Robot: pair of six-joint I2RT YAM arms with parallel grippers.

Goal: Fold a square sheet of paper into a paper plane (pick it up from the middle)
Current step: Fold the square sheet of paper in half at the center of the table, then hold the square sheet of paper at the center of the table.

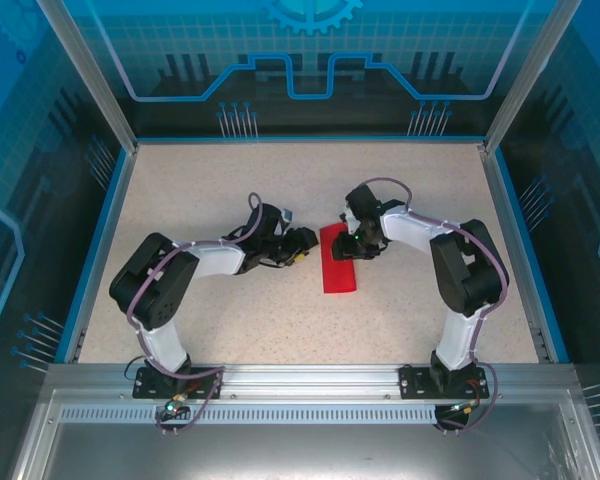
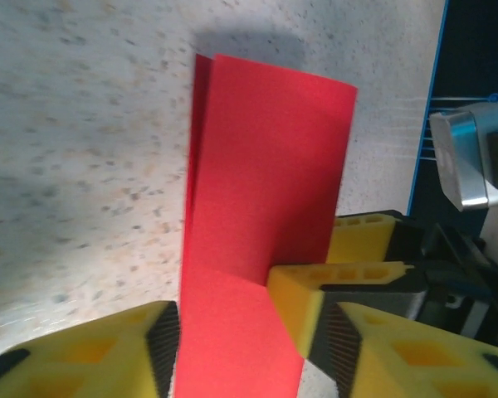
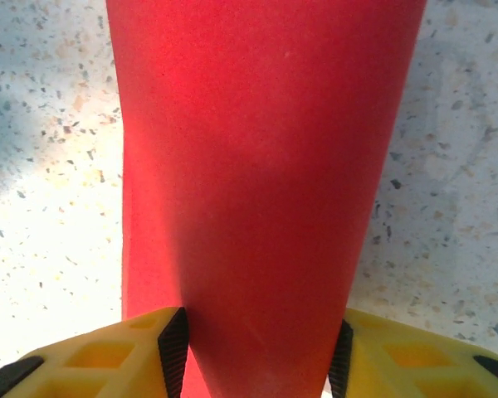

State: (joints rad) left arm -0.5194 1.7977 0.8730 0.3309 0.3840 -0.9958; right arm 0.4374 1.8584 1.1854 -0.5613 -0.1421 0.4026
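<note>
The square sheet of paper (image 1: 338, 264) is bright red and lies folded into a narrow strip at the middle of the table. My left gripper (image 1: 306, 241) is at the strip's left side and my right gripper (image 1: 353, 246) at its upper right. In the left wrist view the paper (image 2: 266, 182) lies beyond my left gripper's (image 2: 249, 336) open jaws, with a sliver of table before the right pad. A yellow fingertip (image 2: 340, 282) of the right gripper rests on its edge. In the right wrist view the paper (image 3: 266, 166) bows up, and my right gripper (image 3: 260, 336) presses both pads against its edges.
The speckled table (image 1: 210, 180) has a raised blue rim (image 1: 508, 240) on three sides with glass walls behind. Both arm bases are bolted to the metal rail (image 1: 310, 378) at the near edge. The arms' elbows stand on either side of the paper.
</note>
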